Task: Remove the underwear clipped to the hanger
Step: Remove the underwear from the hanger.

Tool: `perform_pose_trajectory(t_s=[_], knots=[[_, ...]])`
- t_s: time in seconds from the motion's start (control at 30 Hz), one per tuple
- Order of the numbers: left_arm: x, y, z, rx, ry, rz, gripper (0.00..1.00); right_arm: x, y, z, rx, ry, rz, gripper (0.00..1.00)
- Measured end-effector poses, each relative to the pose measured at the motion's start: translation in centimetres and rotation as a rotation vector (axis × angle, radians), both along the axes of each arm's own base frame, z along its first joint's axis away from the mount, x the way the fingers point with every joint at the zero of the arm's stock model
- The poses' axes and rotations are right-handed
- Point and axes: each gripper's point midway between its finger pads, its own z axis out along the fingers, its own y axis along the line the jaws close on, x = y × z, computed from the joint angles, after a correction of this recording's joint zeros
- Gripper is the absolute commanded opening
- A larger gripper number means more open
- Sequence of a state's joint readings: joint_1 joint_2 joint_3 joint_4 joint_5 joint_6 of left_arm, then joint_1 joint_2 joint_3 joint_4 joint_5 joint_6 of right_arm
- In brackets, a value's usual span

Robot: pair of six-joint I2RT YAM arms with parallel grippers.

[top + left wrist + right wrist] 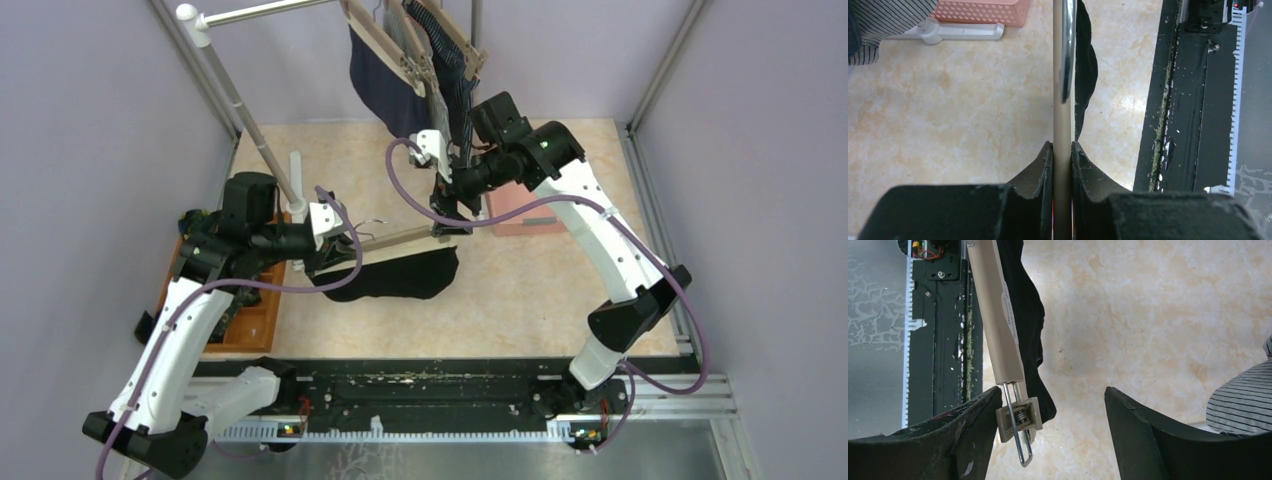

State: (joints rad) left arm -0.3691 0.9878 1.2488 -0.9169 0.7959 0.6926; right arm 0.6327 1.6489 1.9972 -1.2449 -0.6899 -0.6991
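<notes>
The black underwear [400, 275] hangs from a hanger [400, 237] held between the two end effectors; whether its cloth touches the surface [520, 300] cannot be told. The left end effector [1062, 150] is clamped narrow on the hanger's bar. The right end effector [1053, 395] stands wide, with the hanger's clip [1018, 417] between its fingers, close to one. Just beyond it sits a pink basket [535, 222], its contents hidden by the arm. Under the left arm an orange tray [250, 325] holds dark things too unclear to name. Striped underwear [1243, 400] is cut off at the frame edge.
</notes>
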Motion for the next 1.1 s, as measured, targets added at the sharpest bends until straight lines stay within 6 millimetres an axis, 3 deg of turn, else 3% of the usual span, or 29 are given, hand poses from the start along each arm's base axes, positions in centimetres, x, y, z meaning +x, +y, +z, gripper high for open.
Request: perform_pose_trajectory(t_s=[0.37,0.93,1.1], knots=[[0.4,0.3,0.0,0.019,-0.013,0.020,0.00,0.0,-0.2,-0.7,-0.021,0.005,-0.001,0.75],[1.1,0.4,0.4,0.027,-0.028,0.034,0.00,0.1,-0.2,-1.5,-0.043,0.005,-0.003,0.67],[1.1,0.4,0.4,0.027,-0.026,0.037,0.00,0.2,-0.2,-1.5,-0.043,0.000,-0.010,0.70]])
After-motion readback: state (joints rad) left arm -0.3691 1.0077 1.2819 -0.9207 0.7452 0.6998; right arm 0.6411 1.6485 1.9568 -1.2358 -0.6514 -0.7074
